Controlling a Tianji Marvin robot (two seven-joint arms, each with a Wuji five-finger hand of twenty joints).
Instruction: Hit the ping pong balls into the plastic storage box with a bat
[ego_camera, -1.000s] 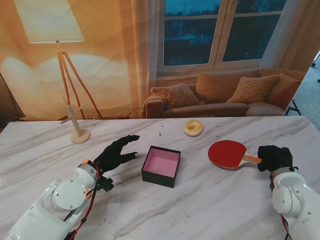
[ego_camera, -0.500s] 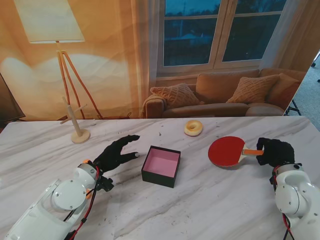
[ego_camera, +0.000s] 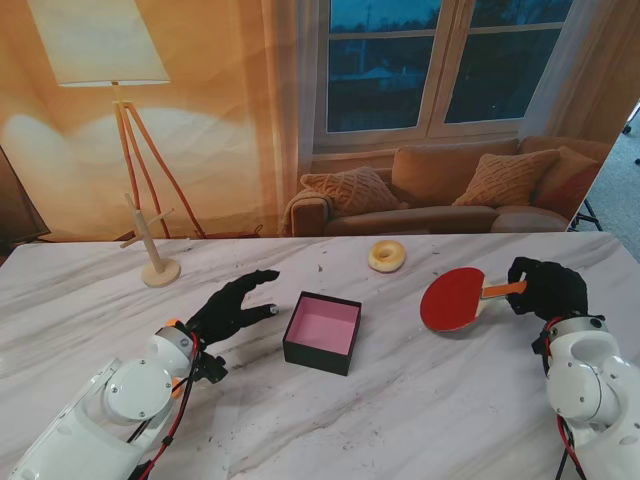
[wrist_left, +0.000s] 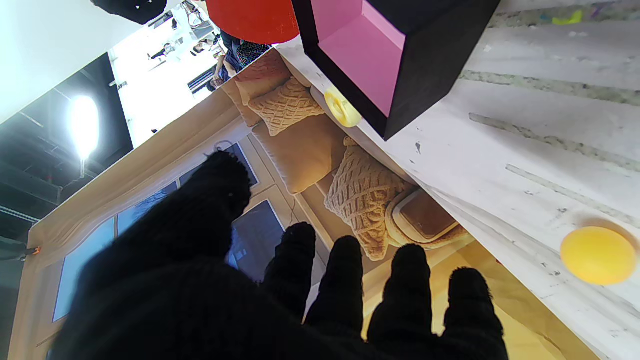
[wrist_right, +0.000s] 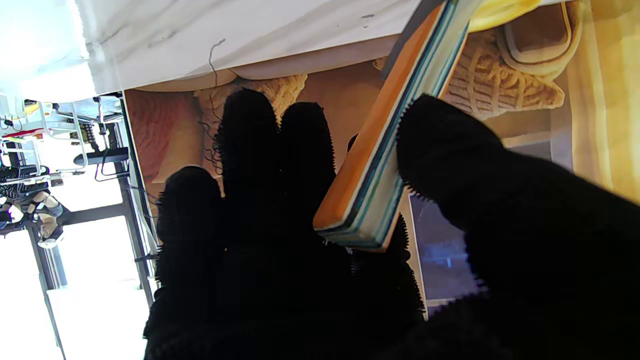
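Note:
The storage box (ego_camera: 322, 332) is black with a pink inside and stands mid-table, open side up. My right hand (ego_camera: 545, 287) is shut on the orange handle of the red bat (ego_camera: 452, 299), holding its blade tilted above the table to the right of the box. In the right wrist view the handle (wrist_right: 380, 150) is pinched between thumb and fingers (wrist_right: 260, 150). My left hand (ego_camera: 232, 305) hovers open left of the box. The left wrist view shows an orange ping pong ball (wrist_left: 597, 255) on the table near that hand (wrist_left: 250, 280), with the box (wrist_left: 400, 50) beyond. I cannot make the ball out in the stand view.
A yellow ring-shaped thing (ego_camera: 387, 256) lies farther from me than the box, near the table's far edge. A small wooden peg stand (ego_camera: 155, 250) is at the far left. The marble table (ego_camera: 400, 420) ends at a printed living-room backdrop.
My right hand has raised the bat off the table and carried it a little farther from me, tilting the blade. The left hand and the box have not moved.

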